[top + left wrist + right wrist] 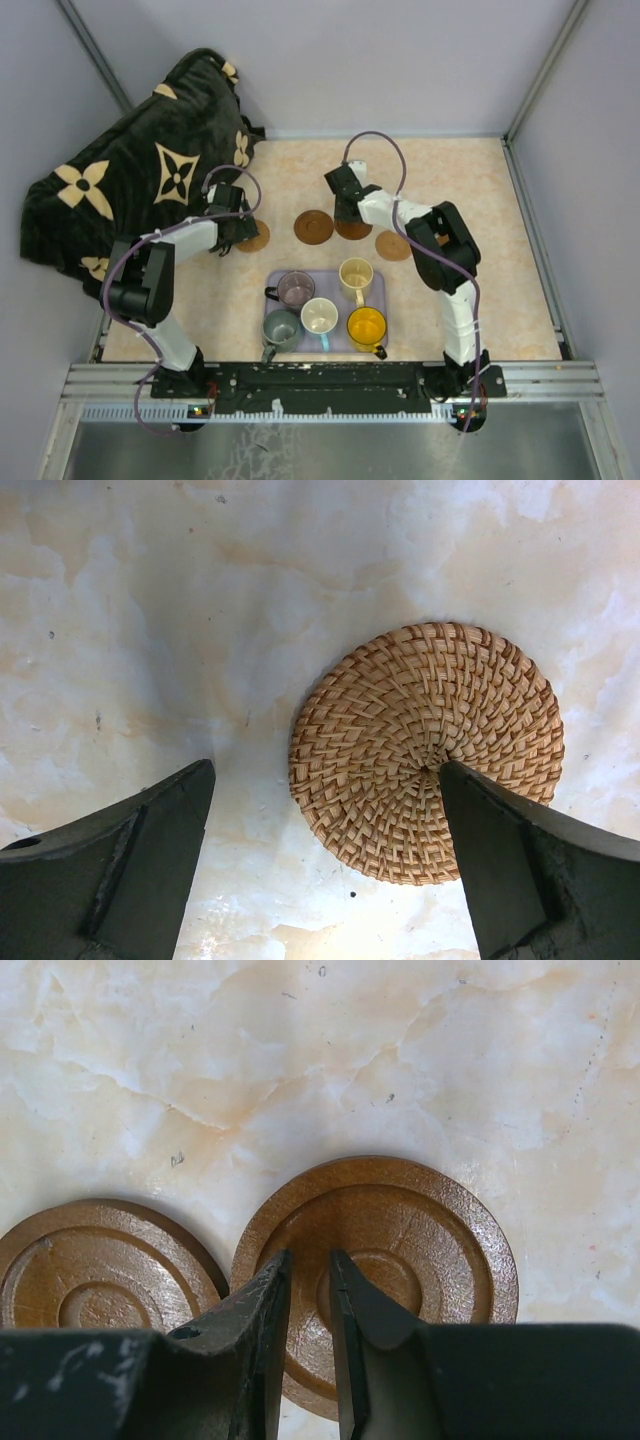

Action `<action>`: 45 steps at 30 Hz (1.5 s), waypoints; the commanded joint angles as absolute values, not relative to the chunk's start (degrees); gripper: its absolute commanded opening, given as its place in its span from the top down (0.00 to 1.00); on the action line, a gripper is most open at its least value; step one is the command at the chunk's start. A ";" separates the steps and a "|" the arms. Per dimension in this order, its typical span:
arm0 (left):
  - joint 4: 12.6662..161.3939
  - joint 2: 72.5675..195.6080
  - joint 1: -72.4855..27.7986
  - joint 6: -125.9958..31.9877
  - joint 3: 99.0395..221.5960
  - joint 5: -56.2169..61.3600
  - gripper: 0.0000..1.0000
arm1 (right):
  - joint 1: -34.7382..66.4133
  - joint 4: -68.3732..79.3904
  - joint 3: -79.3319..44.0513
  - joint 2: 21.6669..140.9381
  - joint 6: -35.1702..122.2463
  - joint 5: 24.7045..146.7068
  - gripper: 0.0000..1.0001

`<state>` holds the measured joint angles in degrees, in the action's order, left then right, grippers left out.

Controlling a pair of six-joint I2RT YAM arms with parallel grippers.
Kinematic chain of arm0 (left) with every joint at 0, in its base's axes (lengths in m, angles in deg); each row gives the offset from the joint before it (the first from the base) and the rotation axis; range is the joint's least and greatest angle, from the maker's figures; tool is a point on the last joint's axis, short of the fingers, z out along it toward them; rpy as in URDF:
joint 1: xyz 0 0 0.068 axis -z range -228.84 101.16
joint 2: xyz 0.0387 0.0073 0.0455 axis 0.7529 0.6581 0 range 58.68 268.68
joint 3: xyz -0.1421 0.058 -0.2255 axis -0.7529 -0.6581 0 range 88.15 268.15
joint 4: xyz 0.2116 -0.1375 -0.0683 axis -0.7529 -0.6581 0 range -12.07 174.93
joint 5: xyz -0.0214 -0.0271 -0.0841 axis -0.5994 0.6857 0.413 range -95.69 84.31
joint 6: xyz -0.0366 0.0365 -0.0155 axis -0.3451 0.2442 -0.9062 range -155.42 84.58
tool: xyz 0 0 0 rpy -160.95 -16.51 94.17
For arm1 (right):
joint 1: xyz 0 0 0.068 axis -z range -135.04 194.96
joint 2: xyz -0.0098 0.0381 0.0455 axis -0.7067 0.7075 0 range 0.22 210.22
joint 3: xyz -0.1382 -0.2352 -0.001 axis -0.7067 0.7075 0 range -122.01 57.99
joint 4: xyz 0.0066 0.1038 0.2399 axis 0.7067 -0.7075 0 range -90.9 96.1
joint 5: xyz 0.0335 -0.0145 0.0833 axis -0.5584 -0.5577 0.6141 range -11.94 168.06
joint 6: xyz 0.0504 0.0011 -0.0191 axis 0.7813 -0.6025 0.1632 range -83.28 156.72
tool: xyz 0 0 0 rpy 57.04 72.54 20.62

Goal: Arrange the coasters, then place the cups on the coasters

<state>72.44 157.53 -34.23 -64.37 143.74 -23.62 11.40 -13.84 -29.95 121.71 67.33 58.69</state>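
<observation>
Lying in a loose row across the pale marbled tabletop (480, 200), four coasters were made out from overhead. They lay beyond a lavender tray (325, 283) on which all five cups were grouped, apart from the coasters. The purple-grey cup (296, 288) and cream cup (355, 274) stood at the far side. The grey-green cup (281, 328), white cup (319, 316) (blue-handled) and yellow-orange cup (366, 327) stood at the near side. A dark patterned blanket (140, 180), heaped at the far left corner, was shown by that view alone.

The leftmost disc was largely hidden overhead by the left end effector (325, 772). Only the left wrist camera showed it as a woven coaster (420, 740), lying flat between fingers spread wide apart. The finger (520, 860) at that picture's right overlapped its edge and the other finger stood clear. Whether the coaster was touched could not be told.

The right end effector (310, 1265) was seen by its own wrist camera with fingers drawn almost together and nothing visible between them. Their tips were over the near left part of a ringed dark coaster (420, 1220). A second dark coaster (100, 1280) lay just beside it, to the left in that picture. The tan coaster (393, 245) at the row's right end appeared only overhead.
</observation>
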 commanded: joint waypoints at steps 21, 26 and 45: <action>68.67 161.81 -33.90 -64.96 145.01 -18.26 0.00 | 3.89 -16.65 -23.31 124.24 66.01 62.92 0.77; 68.71 161.92 -33.90 -64.92 144.93 -18.45 0.00 | 3.61 -16.07 -22.44 123.05 66.29 64.52 0.77; 68.54 163.25 -33.90 -65.05 147.11 -19.17 0.00 | 2.27 -15.91 -22.79 123.00 65.07 66.28 0.77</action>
